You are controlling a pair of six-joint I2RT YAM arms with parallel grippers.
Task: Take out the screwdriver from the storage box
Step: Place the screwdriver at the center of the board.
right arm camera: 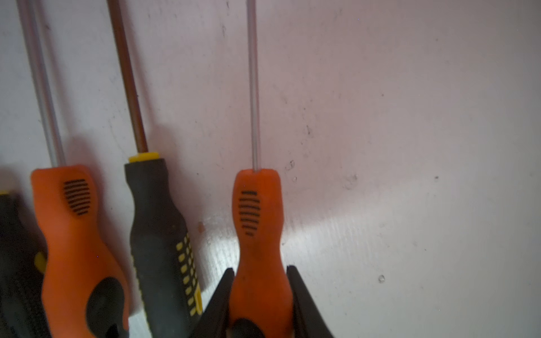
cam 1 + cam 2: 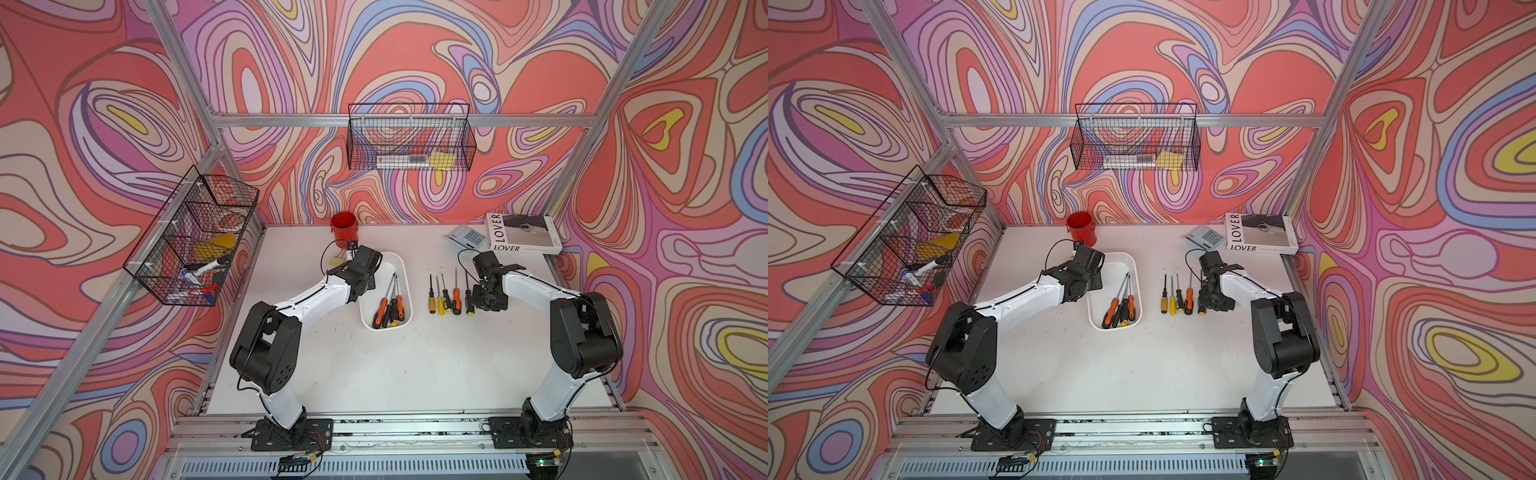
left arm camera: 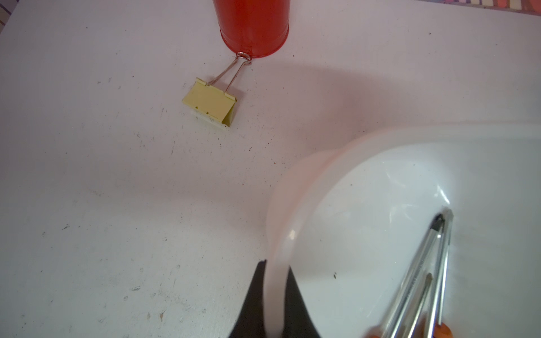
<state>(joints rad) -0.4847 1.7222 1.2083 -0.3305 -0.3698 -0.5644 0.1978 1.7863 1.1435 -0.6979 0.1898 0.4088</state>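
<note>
Quick rundown. The storage box sits on the counter roughly mid, btw the two arms, w/ the red cup near its far end. The left end effector is clenched on the box's left rim. In the left wrist view one finger is outside the wall and the other inside, w/ the white plastic pinched btw them. The boxed screwdrivers lie inside, handles toward the robot, shafts pointing at the far end & crossing a bit.

The right end effector is grasping an orange-handled screwdriver by the butt half of the handle, shaft pointing away from the wrist. It's outside the box, at the right end of the row of screwdrivers laid out on the counter just right of the box. Can't tell if it's touching the counter or lifted, bc both top views hide it under the wrist.

Other stuff: a yellow binder clip has its wire loop right up against the cup's base. A book + calculator sit in the far right corner.
</note>
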